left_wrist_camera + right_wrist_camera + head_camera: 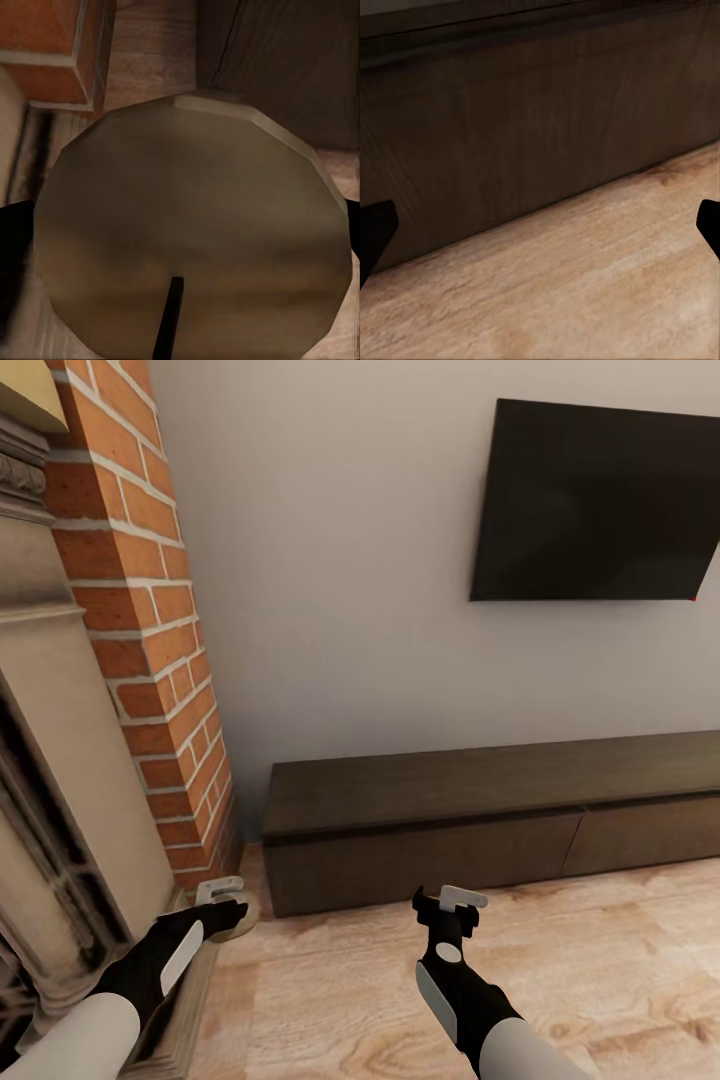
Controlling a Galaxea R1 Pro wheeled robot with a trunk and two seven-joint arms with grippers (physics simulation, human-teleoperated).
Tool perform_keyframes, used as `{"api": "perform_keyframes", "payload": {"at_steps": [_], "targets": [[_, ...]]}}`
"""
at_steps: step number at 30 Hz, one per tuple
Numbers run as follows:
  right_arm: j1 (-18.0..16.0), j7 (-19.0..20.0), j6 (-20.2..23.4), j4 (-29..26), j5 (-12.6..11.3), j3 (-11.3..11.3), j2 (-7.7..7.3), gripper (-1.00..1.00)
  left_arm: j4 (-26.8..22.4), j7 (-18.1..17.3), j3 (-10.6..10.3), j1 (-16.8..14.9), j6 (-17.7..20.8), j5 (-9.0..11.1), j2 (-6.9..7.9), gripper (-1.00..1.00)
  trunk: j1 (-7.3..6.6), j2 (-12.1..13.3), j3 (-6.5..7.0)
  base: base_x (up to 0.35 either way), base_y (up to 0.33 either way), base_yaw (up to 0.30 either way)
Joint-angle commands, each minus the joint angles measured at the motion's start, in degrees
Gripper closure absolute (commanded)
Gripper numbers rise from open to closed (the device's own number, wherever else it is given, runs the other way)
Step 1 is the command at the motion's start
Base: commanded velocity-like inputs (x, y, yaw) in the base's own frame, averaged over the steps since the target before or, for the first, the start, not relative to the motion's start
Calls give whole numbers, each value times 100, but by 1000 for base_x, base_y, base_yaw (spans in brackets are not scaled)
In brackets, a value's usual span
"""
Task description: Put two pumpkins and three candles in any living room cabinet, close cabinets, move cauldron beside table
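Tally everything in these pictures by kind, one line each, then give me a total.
Candle, between the left gripper's fingers: 1
Cabinet, drawers closed: 1
TV on the wall: 1
Brick fireplace: 1
Grippers, left and right: 2
Total: 6

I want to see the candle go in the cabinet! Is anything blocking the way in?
Yes: the cabinet drawers look shut. The left gripper has a candle between its fingers; the right gripper hangs open before the drawer front.
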Motion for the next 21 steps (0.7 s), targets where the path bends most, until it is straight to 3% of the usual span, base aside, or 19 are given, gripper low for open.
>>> {"api": "perform_keyframes", "payload": {"at_steps": [1, 21], "targets": [[-6, -23, -43, 7, -61, 26, 0, -100, -11, 41, -40, -1, 23, 53, 9, 100, 0, -2, -6, 70, -96, 0], [-6, -18, -44, 21, -63, 31, 0, -100, -15, 30, -39, -1, 23, 53, 9, 100, 0, -2, -20, 7, -10, 57]]}}
